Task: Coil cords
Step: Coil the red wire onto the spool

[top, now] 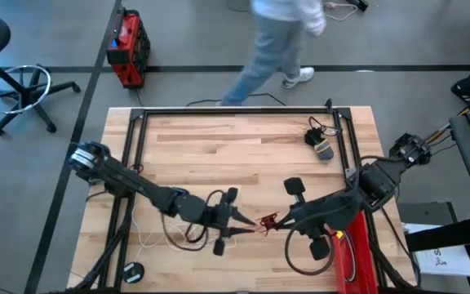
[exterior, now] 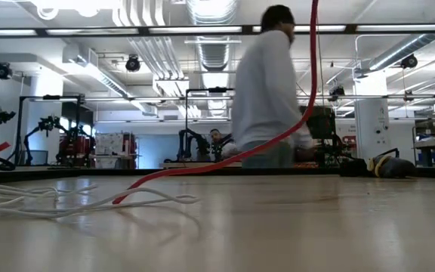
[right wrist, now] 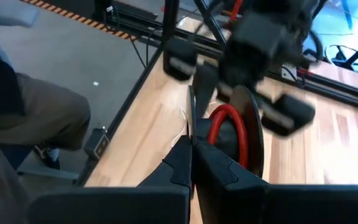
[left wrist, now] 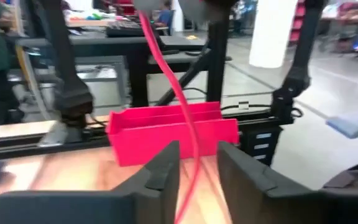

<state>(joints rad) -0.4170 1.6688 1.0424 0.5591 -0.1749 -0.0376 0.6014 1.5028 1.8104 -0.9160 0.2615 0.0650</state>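
The red cord (exterior: 225, 159) rises from the table, where its end (exterior: 119, 200) rests, up out of the low view. In the high view a short stretch of it (top: 265, 220) shows between my two grippers near the table's front middle. My left gripper (left wrist: 197, 165) is open, and the cord (left wrist: 188, 124) runs between its fingers; I cannot tell whether it touches them. My right gripper (right wrist: 194, 152) is shut on the cord. The white cord (top: 147, 238) lies loose on the table at front left. The black loop (top: 188, 234) under my left arm is the arm's own cable. My right gripper pinches the red cord between its two fingers at their free ends, coming level from the table's right. A red loop (right wrist: 229, 124) curves away just past the fingertips. The fingers hide the exact spot. The cord is lifted clear of the table here.
A red bin (top: 353, 253) stands at the front right under my right arm. A dark object (top: 321, 144) lies at the far right corner. A black frame rail (top: 235, 112) runs along the table's edges. A person (top: 276, 41) walks past the far edge.
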